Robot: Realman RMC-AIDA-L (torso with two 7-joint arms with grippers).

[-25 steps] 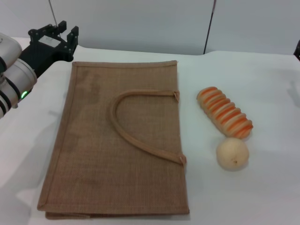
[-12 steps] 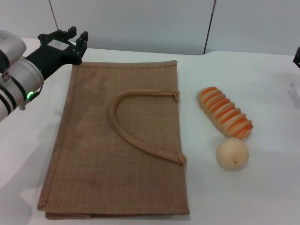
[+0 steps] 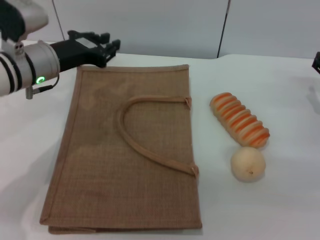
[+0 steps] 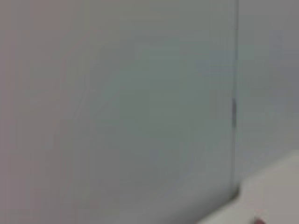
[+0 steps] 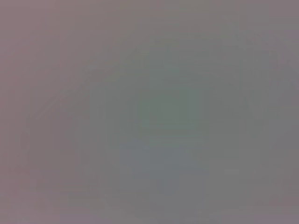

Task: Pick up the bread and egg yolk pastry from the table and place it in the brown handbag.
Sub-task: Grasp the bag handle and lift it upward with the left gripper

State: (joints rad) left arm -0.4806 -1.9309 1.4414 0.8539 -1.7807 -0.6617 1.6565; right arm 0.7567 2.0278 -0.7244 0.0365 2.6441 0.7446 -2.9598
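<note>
White tabletop (image 3: 280, 210) under a pale grey wall (image 3: 150, 25), thin dark seam running down the wall panel. Lying flat across the left and middle of the table, the brown handbag (image 3: 100, 165): woven jute, mouth edge facing the foods, one lighter tan strap handle (image 3: 142, 135) curved in an arc on its upper face. Just beside the bag's mouth edge but apart from it, the bread (image 3: 239, 120), orange and cream ridges, set diagonally with its nearer end pointing toward the pastry. Right below that end, the egg yolk pastry (image 3: 247, 163), round and pale, very near the loaf; touching or not, cannot tell. Both foods resting on the table, outside the bag.

Left gripper (image 3: 102, 45) reaching in from the left edge, black fingers pointing sideways over the bag's far left corner, above the fabric, holding nothing; fingers look parted a little, but width of the gap cannot be told for certain. Silver arm segment behind it with a green light (image 3: 39, 79).

Right gripper (image 3: 317, 60) only a dark sliver at the right edge of the head view, well apart from the foods; state cannot be told.

Wrist views: blank grey wall, nothing of the task visible.
</note>
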